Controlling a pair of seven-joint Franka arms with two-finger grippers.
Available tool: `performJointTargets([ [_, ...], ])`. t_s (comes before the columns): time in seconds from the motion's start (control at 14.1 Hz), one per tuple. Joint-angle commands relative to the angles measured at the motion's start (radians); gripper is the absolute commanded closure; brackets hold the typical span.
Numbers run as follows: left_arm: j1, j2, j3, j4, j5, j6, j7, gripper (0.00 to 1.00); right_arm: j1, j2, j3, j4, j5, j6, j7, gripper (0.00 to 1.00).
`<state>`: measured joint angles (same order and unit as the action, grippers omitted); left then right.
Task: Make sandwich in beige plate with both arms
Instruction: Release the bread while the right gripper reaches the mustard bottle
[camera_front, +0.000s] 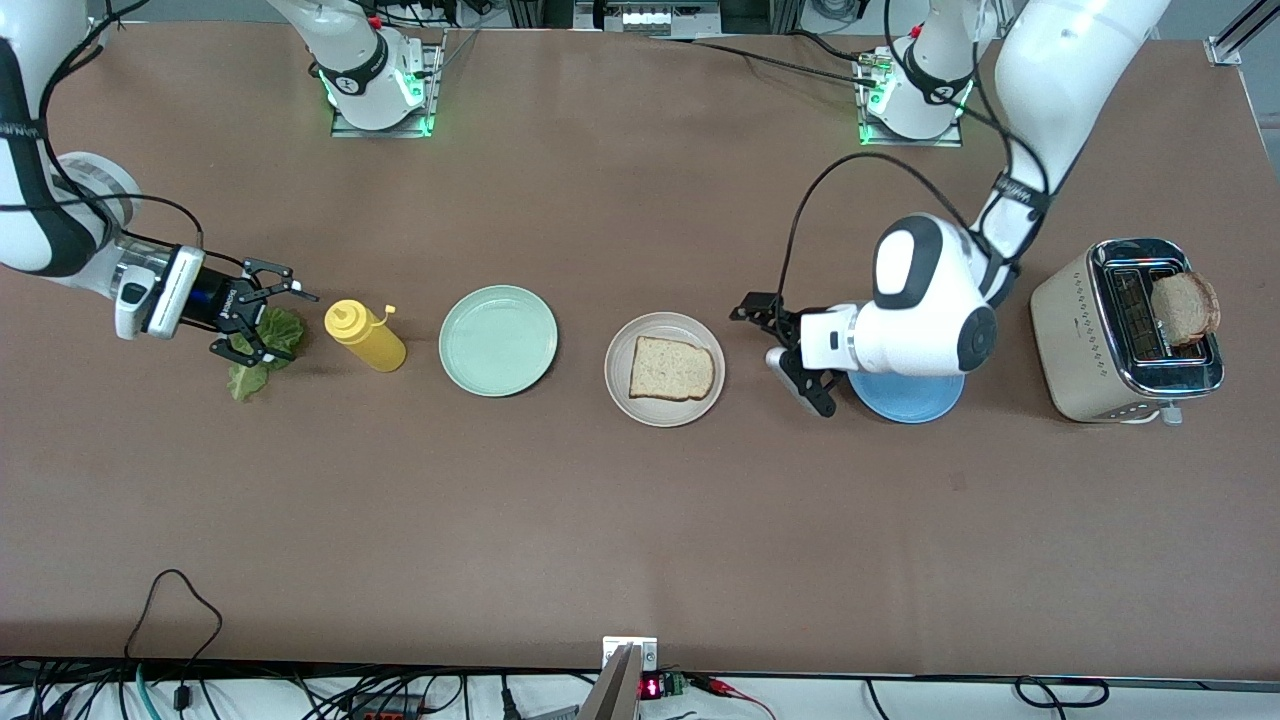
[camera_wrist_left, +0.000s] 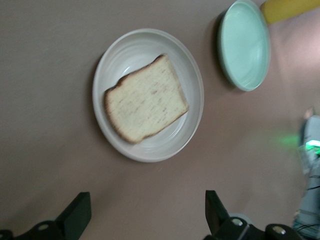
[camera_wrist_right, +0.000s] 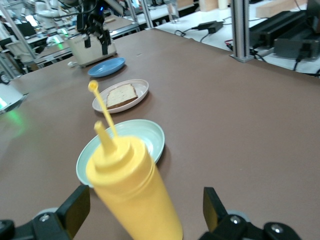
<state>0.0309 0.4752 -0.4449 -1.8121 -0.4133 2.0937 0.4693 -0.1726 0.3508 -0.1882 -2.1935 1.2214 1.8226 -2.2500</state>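
The beige plate (camera_front: 700, 335) sits mid-table with one bread slice (camera_front: 671, 368) lying flat on it; both show in the left wrist view, plate (camera_wrist_left: 107, 65) and slice (camera_wrist_left: 147, 97). A second bread slice (camera_front: 1185, 308) stands in the toaster (camera_front: 1075, 330). A green lettuce leaf (camera_front: 262, 348) lies on the table at the right arm's end. My right gripper (camera_front: 272, 320) is open and empty high over the leaf, facing the yellow bottle (camera_wrist_right: 132, 195). My left gripper (camera_front: 785, 360) is open and empty, between the beige plate and the blue plate (camera_front: 905, 397).
A yellow squeeze bottle (camera_front: 365, 335) stands between the lettuce and a mint-green plate (camera_front: 498, 340), which is beside the beige plate. The toaster stands at the left arm's end of the table. Bare table lies nearer the front camera.
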Motion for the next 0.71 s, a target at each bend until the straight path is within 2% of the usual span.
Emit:
performJointTargets([
  [0.0, 0.003, -0.127, 0.008, 0.017, 0.236, -0.140, -0.131, 0.00, -0.039, 0.080, 0.009, 0.032, 0.062, -0.078, -0.136, 0.00],
  [0.14, 0.004, -0.153, 0.008, 0.121, 0.388, -0.307, -0.158, 0.00, -0.039, 0.144, 0.009, 0.049, 0.098, -0.110, -0.235, 0.00],
  [0.28, 0.012, -0.155, 0.008, 0.262, 0.474, -0.484, -0.158, 0.00, -0.038, 0.201, 0.009, 0.082, 0.119, -0.155, -0.305, 0.00],
  [0.43, 0.036, -0.155, 0.008, 0.348, 0.519, -0.587, -0.158, 0.00, -0.038, 0.275, 0.009, 0.133, 0.122, -0.209, -0.351, 0.00],
  [0.64, 0.104, -0.155, 0.008, 0.451, 0.527, -0.682, -0.147, 0.00, -0.031, 0.349, 0.015, 0.179, 0.159, -0.259, -0.399, 0.00],
])
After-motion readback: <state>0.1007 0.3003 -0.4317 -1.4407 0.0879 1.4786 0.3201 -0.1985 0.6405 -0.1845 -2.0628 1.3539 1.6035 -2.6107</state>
